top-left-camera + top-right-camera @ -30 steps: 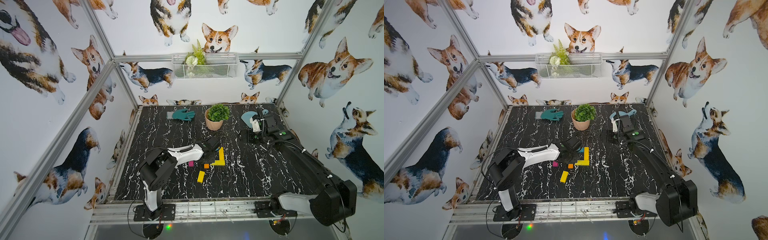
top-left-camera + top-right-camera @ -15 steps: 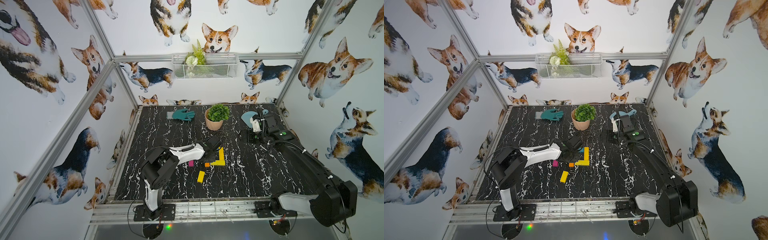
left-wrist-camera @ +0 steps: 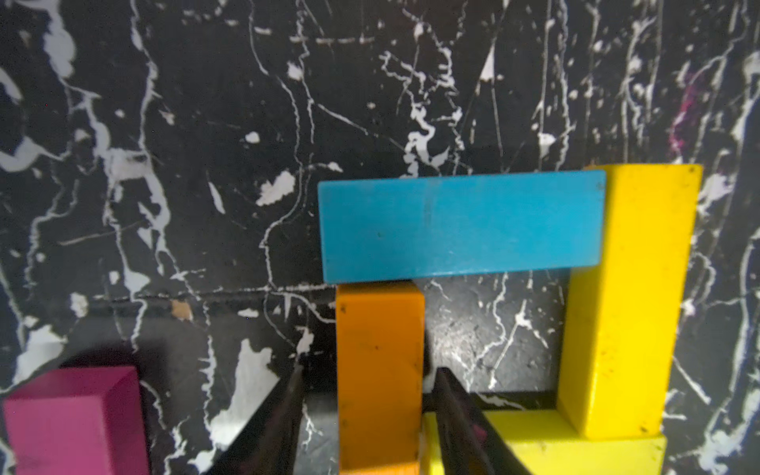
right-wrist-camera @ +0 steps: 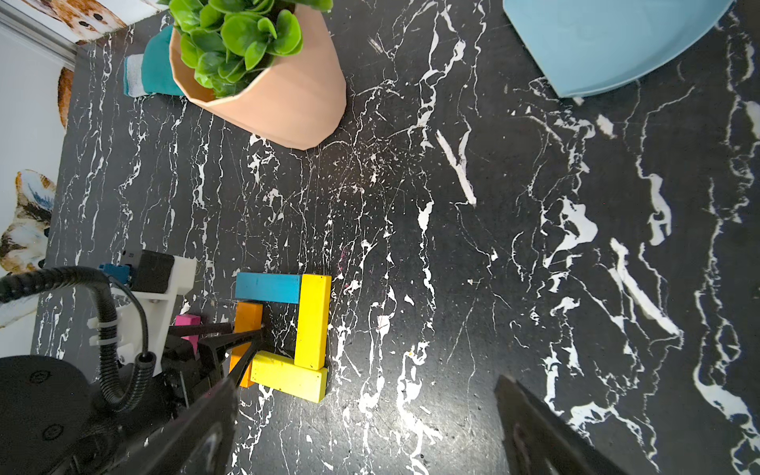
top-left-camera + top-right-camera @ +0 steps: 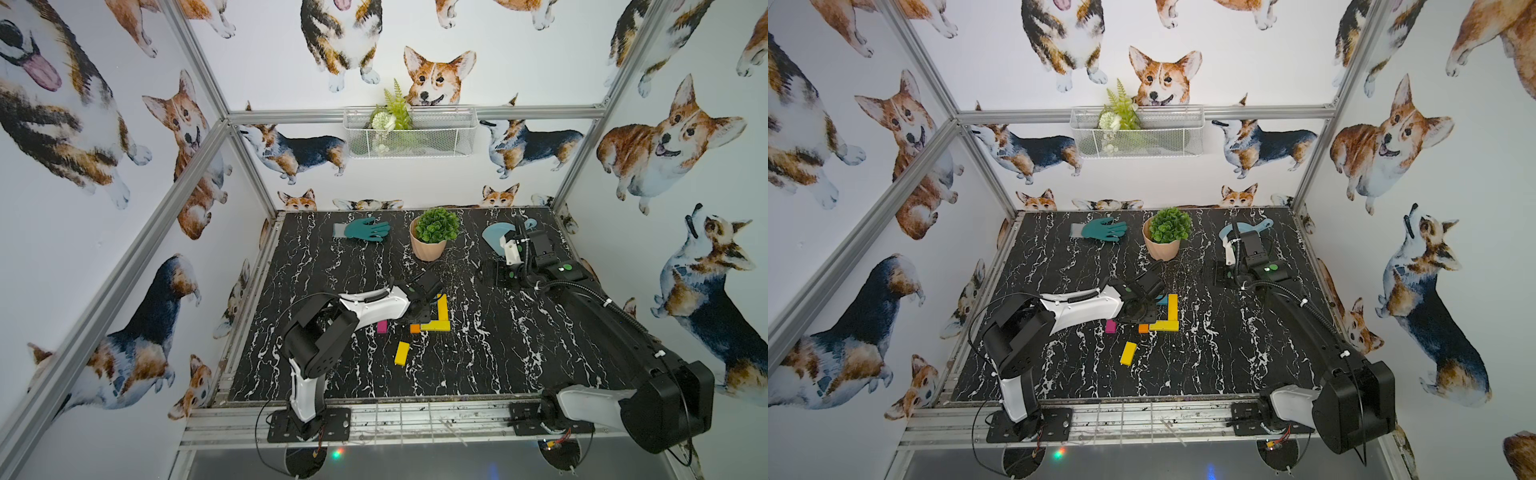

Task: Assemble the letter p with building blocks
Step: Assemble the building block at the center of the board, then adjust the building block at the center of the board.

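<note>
Left wrist view puts the orange block (image 3: 380,370) squarely in place: its far end butts under the teal block (image 3: 460,226), closing the loop of the letter p with the upright yellow block (image 3: 629,296) and the yellow base bar (image 3: 575,452). The loop lies mid-table (image 5: 498,353), nearer than the plant pot (image 5: 428,249).

The left gripper (image 3: 369,372) straddles the orange block with its jaws parted and not clamping. A strip of table shows on the pink side, only a sliver on the loop side. That inner finger sits inside the loop, close to the base bar, so I judge a straight lift is the safe exit; any sideways drift would likely skew the orange block.

Two stem pieces wait loose: the pink block (image 3: 70,423) just beside, and a yellow block (image 5: 402,353) nearer the front edge.

Farther out, the right gripper (image 4: 367,380) hangs wide open and empty.
</note>
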